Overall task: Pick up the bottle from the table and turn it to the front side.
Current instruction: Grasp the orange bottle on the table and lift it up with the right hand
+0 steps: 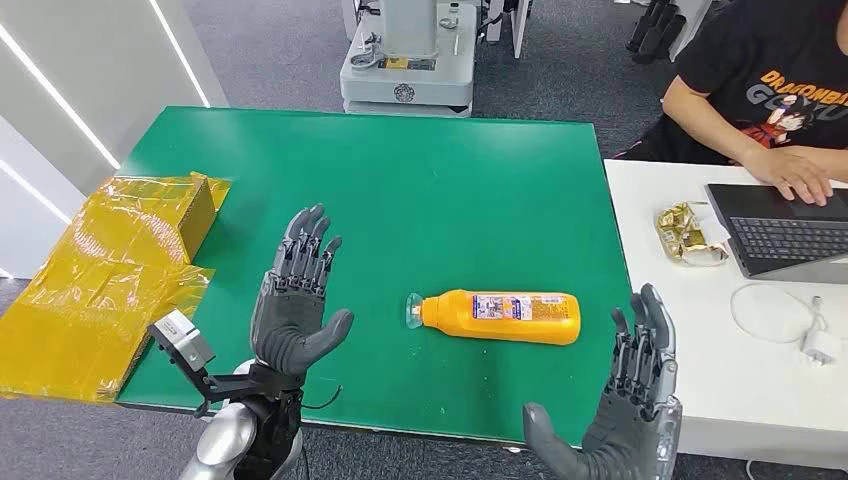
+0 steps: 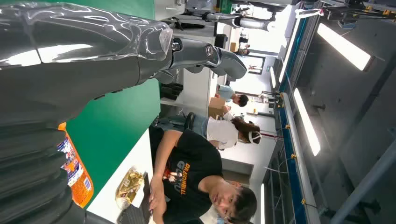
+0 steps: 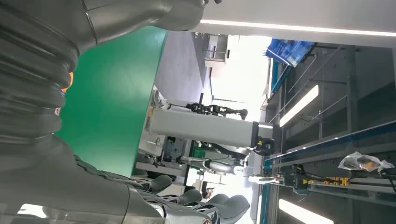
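An orange bottle (image 1: 505, 316) with a clear cap and a white and blue label lies on its side on the green table (image 1: 430, 190), cap pointing left. My left hand (image 1: 295, 300) hovers open, palm up, to the left of the bottle with a gap between them. My right hand (image 1: 625, 400) stands open at the table's near edge, to the right of and nearer than the bottle's base. The left wrist view catches the bottle's (image 2: 77, 175) labelled end past my left hand (image 2: 84, 60). A sliver of the orange bottle (image 3: 68, 80) peeks beside my right hand (image 3: 56, 107).
A yellow taped cardboard box (image 1: 110, 270) sits at the table's left edge. On the adjoining white table (image 1: 700, 350), a person (image 1: 770, 90) types on a laptop (image 1: 785, 230), near a snack packet (image 1: 688, 233) and a white cable (image 1: 790, 320). A grey machine (image 1: 408, 60) stands beyond the table.
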You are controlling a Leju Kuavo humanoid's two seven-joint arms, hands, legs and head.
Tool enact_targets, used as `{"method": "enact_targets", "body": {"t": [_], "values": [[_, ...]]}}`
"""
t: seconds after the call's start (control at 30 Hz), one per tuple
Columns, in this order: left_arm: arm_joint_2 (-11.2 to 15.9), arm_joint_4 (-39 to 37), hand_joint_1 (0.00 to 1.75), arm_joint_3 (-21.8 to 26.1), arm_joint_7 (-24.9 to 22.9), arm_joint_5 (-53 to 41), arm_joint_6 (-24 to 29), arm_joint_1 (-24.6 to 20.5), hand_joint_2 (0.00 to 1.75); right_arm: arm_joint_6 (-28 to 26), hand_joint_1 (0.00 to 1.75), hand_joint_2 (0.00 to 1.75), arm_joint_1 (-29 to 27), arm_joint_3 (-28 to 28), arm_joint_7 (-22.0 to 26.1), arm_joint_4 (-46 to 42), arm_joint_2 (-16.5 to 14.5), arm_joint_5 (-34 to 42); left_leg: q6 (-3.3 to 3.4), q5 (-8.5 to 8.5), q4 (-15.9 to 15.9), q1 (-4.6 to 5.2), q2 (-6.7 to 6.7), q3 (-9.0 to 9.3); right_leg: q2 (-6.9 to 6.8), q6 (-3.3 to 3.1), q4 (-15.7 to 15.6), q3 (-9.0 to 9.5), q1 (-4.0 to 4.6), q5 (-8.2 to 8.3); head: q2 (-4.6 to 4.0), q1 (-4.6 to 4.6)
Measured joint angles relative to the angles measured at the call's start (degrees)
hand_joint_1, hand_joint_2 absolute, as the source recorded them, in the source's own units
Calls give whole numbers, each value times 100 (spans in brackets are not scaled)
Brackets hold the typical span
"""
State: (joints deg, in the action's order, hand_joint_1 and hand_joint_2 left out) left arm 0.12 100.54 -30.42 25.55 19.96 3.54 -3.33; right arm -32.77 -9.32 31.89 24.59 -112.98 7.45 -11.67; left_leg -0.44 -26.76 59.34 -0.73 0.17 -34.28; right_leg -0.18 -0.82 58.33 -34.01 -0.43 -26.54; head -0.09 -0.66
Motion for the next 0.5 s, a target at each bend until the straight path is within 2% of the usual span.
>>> {"method": "enact_targets", "body": {"t": [0.13, 0.23, 0.4, 0.5], "values": [[34, 0, 0, -2, 0, 32, 27, -8, 175, 43, 0, 175, 2, 0, -14, 0, 0, -39, 0, 0, 0, 0, 0, 0, 0, 0, 0, 0, 0, 0, 0, 0], [68, 1, 0, -2, 1, 66, 2, -10, 175, 92, 0, 175, 6, -5, -145, 1, 0, -367, 0, 0, 0, 0, 0, 0, 0, 0, 0, 0, 0, 0, 0, 0], [44, 41, 0, -2, -45, -1, -35, 4, 175, 288, 0, 175, 31, -122, -449, 2, 22, -1267, 0, 0, 0, 0, 0, -1, 0, 0, 0, 0, 0, 0, 0, 1], [43, 89, 0, -2, -74, -17, -37, 8, 175, 932, 0, 175, 142, -301, -1027, 5, 147, -2349, 0, 0, 0, 0, 1, -1, 1, 0, 0, 1, 0, 0, 0, 0]]}}
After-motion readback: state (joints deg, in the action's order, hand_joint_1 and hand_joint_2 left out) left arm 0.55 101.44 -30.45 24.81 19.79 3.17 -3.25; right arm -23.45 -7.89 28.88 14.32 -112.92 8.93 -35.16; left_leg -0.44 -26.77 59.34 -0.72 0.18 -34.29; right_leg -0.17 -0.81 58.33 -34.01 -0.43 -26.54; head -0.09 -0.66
